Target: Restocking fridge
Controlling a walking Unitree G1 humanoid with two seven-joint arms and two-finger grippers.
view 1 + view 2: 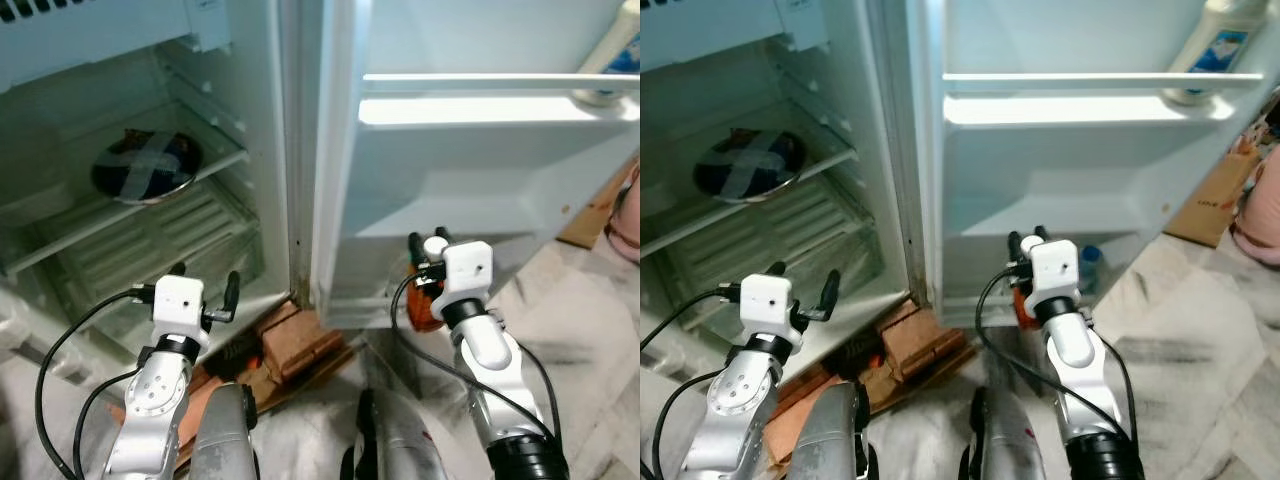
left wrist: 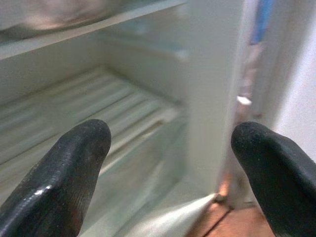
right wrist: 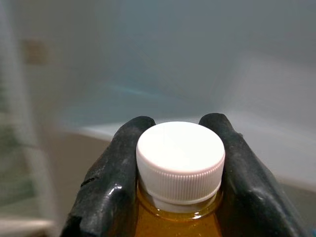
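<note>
The fridge (image 1: 290, 150) stands open before me, its door (image 1: 470, 180) swung out to the right. My right gripper (image 1: 428, 243) is shut on an amber bottle (image 3: 177, 222) with a white cap (image 3: 180, 160), held low in front of the door's lower shelf (image 1: 440, 215); the bottle's orange body (image 1: 425, 305) hangs below the wrist. My left gripper (image 1: 205, 285) is open and holds nothing, in front of the fridge's lower compartment, its fingers (image 2: 64, 177) spread wide. A foil-taped dark bowl (image 1: 147, 165) sits on the glass shelf inside.
A white bottle (image 1: 1210, 50) stands on the door's upper shelf (image 1: 1090, 105). A blue-capped bottle (image 1: 1090, 262) sits low in the door. Red bricks (image 1: 300, 345) lie under the fridge's front. A cardboard box (image 1: 1205, 210) is on the floor at right.
</note>
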